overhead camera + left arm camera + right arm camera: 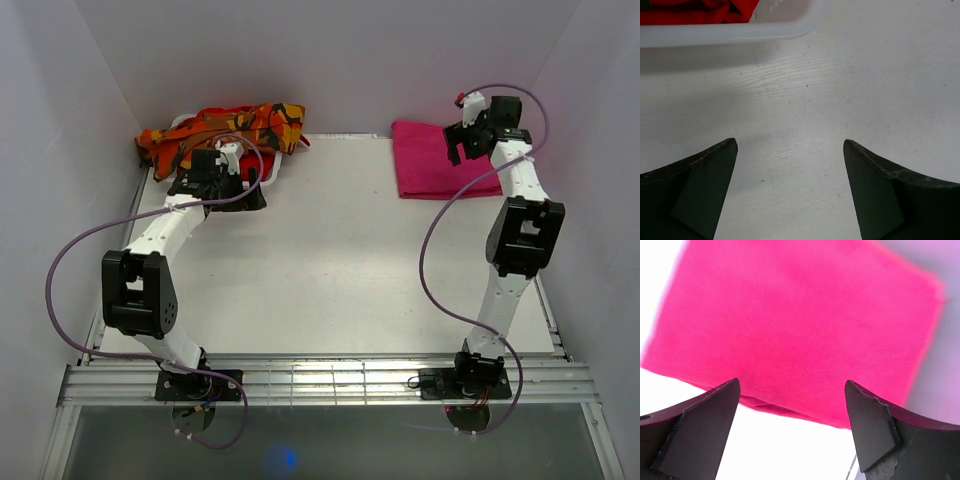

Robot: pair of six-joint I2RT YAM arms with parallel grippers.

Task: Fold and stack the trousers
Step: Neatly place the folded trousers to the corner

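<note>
Far right corner of the table [340, 260]: pink trousers [430, 160], folded into a flat rectangle, lying near the back wall. Hanging right above them, the right gripper [792, 385], jaws spread wide, pinching nothing, pink cloth filling the gap in the wrist view. Over to the far left: orange camouflage trousers [225, 128], crumpled, heaped in the white basket [740, 31] and spilling over its rim. Just in front of that basket, the left gripper [790, 145], over bare table, jaws fully apart, empty. Two pairs well apart, not yet stacked.
</note>
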